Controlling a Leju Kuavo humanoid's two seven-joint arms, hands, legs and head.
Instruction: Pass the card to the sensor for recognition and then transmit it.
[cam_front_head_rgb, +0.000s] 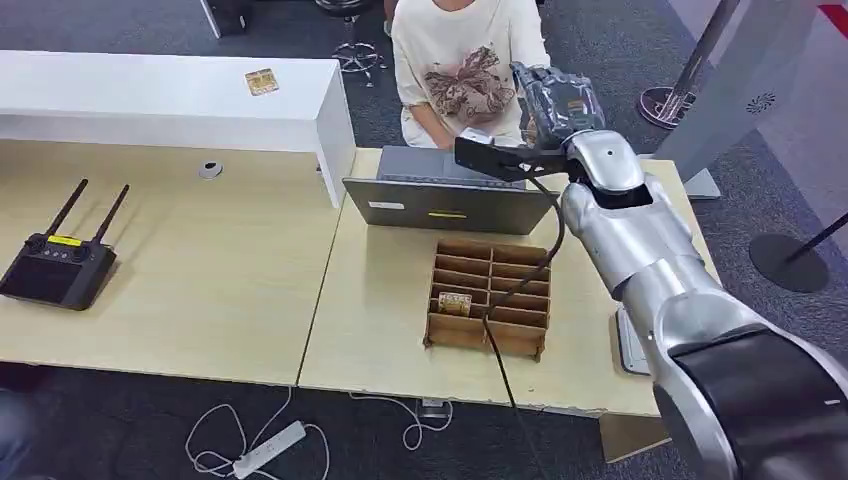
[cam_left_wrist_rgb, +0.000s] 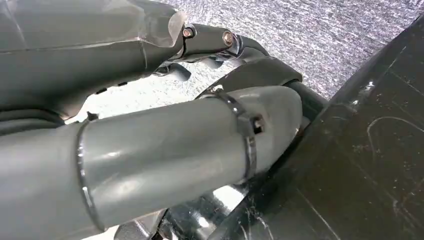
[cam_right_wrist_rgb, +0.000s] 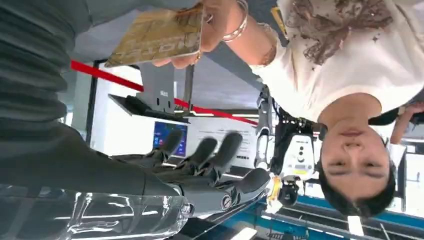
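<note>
My right hand (cam_front_head_rgb: 553, 98) reaches out over the laptop (cam_front_head_rgb: 447, 203) toward a person in a cream T-shirt (cam_front_head_rgb: 465, 60). In the right wrist view the person's hand (cam_right_wrist_rgb: 215, 25) pinches a gold card (cam_right_wrist_rgb: 159, 35) just beyond my thumb side. My right hand's dark fingers (cam_right_wrist_rgb: 215, 152) are stretched out and apart with nothing in them. My left hand (cam_left_wrist_rgb: 190, 100) hangs low over grey carpet and holds nothing; its thumb and fingers lie loosely apart. Another gold card (cam_front_head_rgb: 454, 303) sits in a wooden divider box (cam_front_head_rgb: 490, 298), and a third card (cam_front_head_rgb: 261, 81) lies on the white counter (cam_front_head_rgb: 170, 95).
A black controller with two antennas (cam_front_head_rgb: 55, 265) lies at the left of the wooden table (cam_front_head_rgb: 220, 270). A grey flat device (cam_front_head_rgb: 630, 345) sits at the table's right edge, partly behind my arm. A cable (cam_front_head_rgb: 505, 300) hangs from my right wrist over the box. A power strip (cam_front_head_rgb: 270, 450) lies on the floor.
</note>
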